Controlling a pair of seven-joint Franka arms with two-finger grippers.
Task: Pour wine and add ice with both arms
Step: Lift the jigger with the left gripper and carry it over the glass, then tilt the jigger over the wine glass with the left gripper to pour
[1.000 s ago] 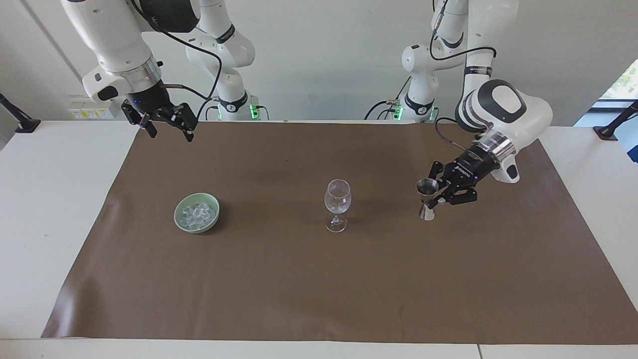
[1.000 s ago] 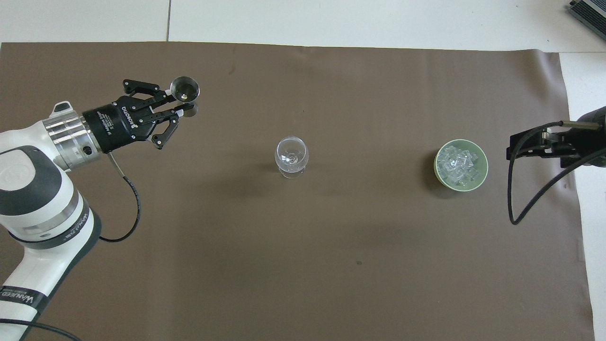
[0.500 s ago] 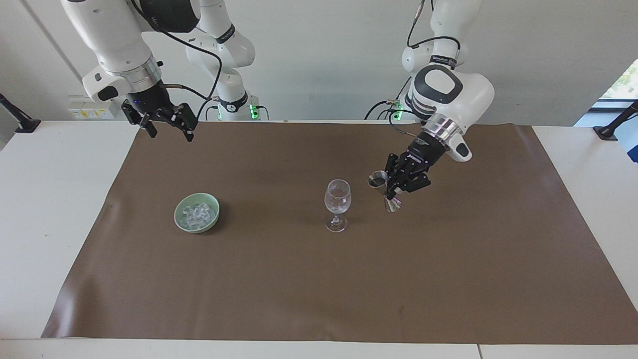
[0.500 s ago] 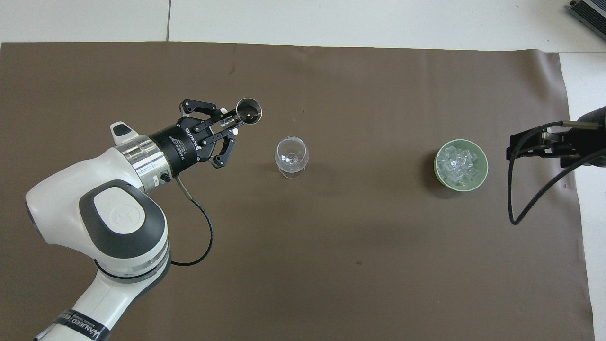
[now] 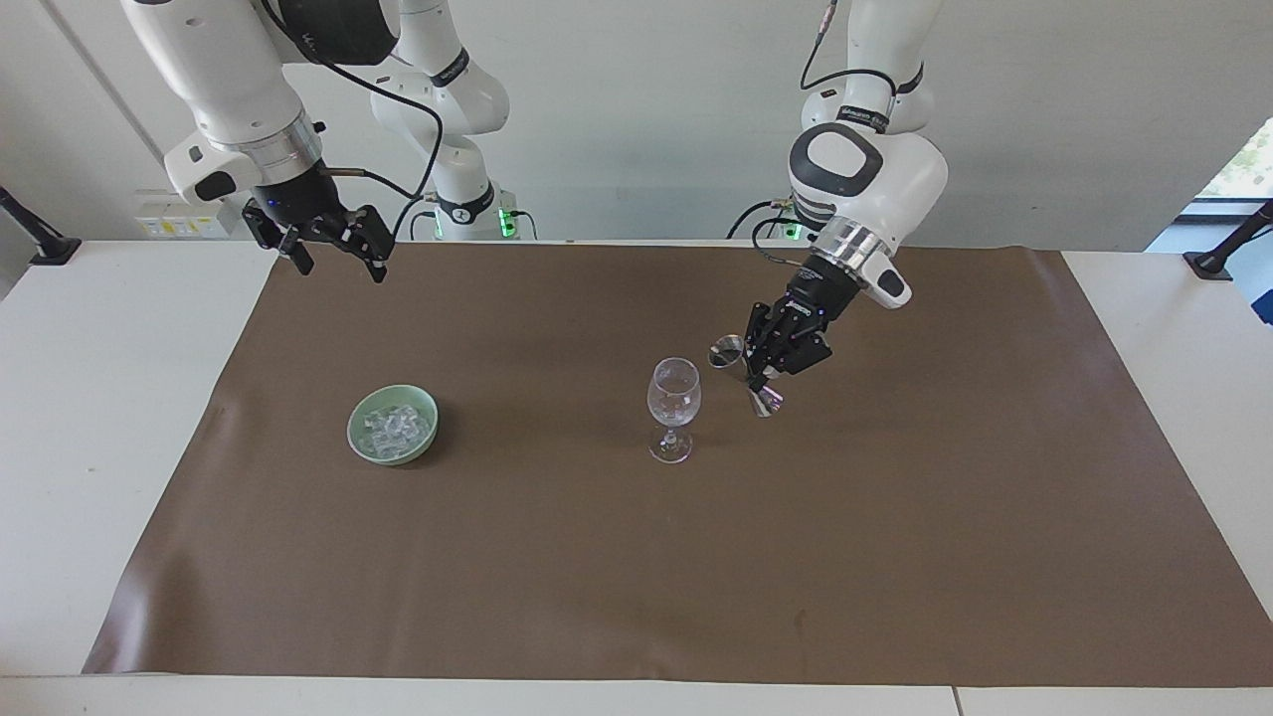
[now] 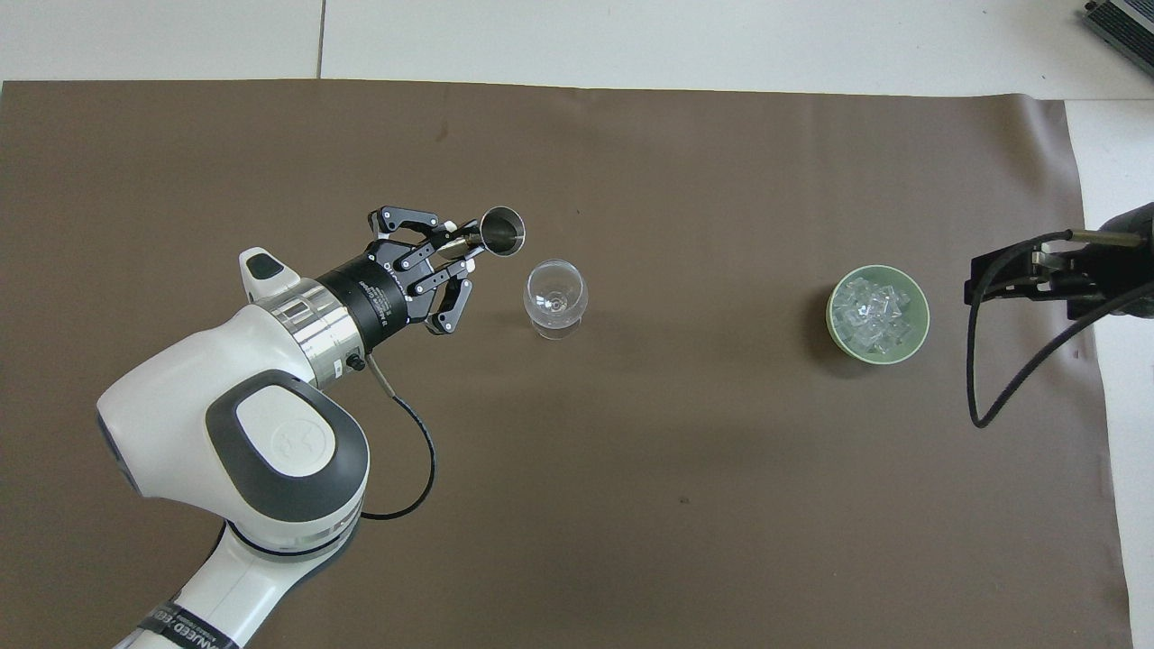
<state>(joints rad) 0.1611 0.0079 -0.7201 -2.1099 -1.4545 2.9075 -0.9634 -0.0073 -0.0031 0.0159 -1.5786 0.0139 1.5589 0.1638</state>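
Observation:
A clear wine glass [image 5: 674, 394] stands upright in the middle of the brown mat; it also shows in the overhead view [image 6: 555, 297]. My left gripper [image 5: 762, 377] [image 6: 458, 249] is shut on a small metal jigger [image 5: 741, 374] [image 6: 501, 231]. It holds the jigger in the air just beside the glass, toward the left arm's end, tilted with its mouth toward the glass's rim. The ice [image 5: 395, 422] [image 6: 876, 306] lies heaped in a pale green bowl [image 5: 360, 444] [image 6: 834, 326] toward the right arm's end. My right gripper [image 5: 337, 261] [image 6: 1002, 278] waits open and empty, raised over the mat's edge at the right arm's end.
The brown mat [image 5: 597, 557] covers most of the white table [image 5: 109, 418]. A black cable loop [image 6: 978, 397] hangs from the right arm close to the bowl. Black clamp mounts [image 5: 35, 244] stand at both table ends.
My left gripper has carried the jigger from the left arm's end of the mat over to the wine glass and tipped it toward the glass. The right arm has not moved.

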